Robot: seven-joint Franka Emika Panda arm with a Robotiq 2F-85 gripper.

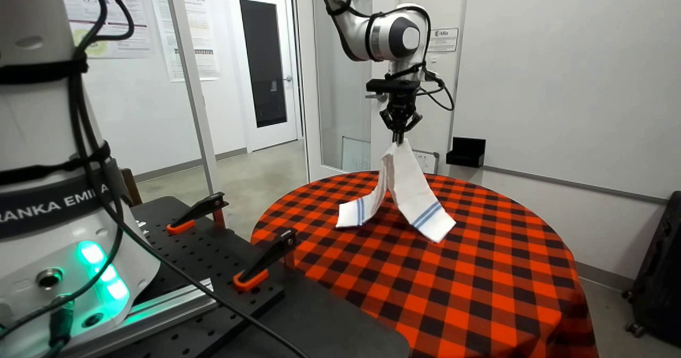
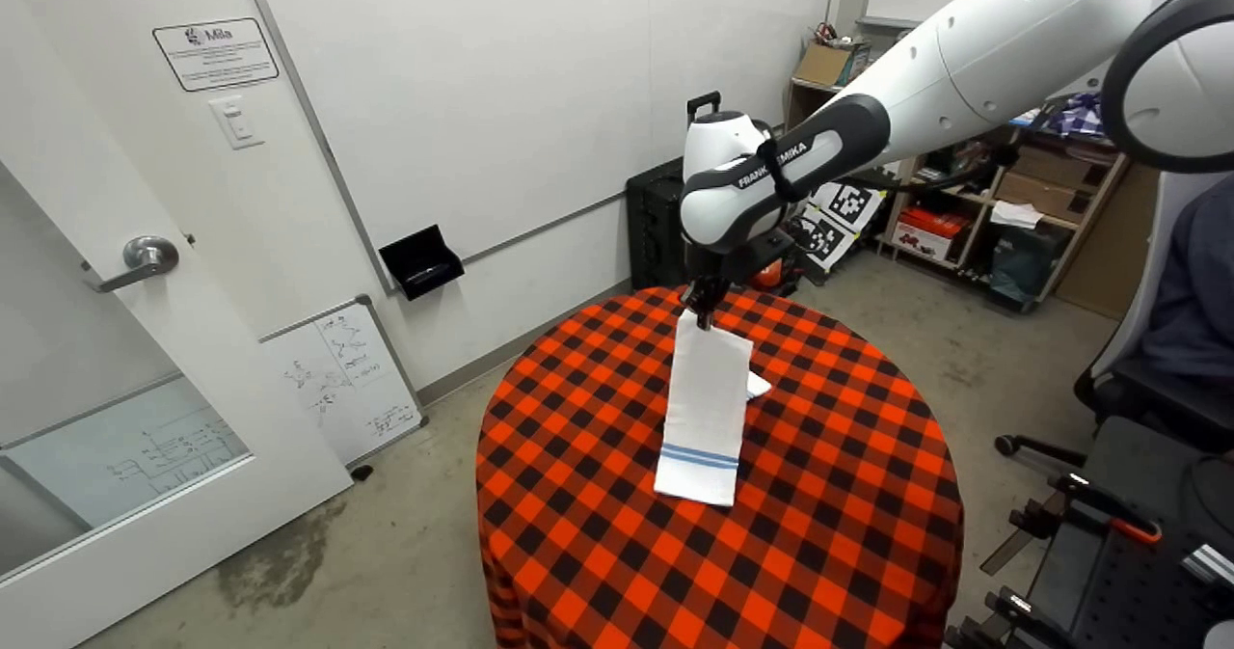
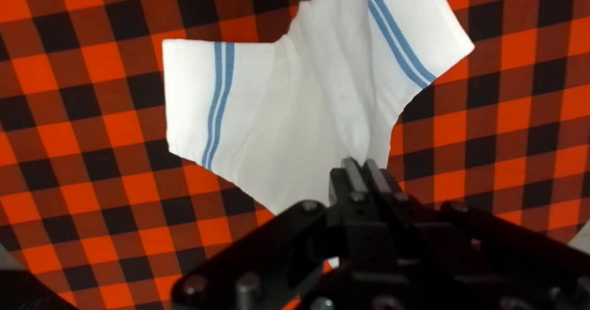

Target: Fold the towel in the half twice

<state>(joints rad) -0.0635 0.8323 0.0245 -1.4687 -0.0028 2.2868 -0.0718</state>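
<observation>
The towel (image 1: 416,182) is white cloth with blue stripes near both ends. In one exterior view it hangs from my gripper (image 1: 398,138) like a tent, its middle lifted above the table and its two striped ends resting on the checkered cloth, spread apart. In an exterior view the near half of the towel (image 2: 707,393) hides most of the far half. In the wrist view the gripper (image 3: 361,163) is shut on a pinched fold of the towel (image 3: 295,139), and both striped ends show beyond the fingertips. Part of the towel is hidden under the gripper.
A round table with a red-and-black checkered tablecloth (image 1: 479,278) lies under the towel. The robot's black mounting plate (image 1: 319,315) with clamps (image 1: 266,259) stands beside the table. A whiteboard wall (image 2: 521,80), a door (image 2: 106,340) and a black case (image 2: 657,229) surround it.
</observation>
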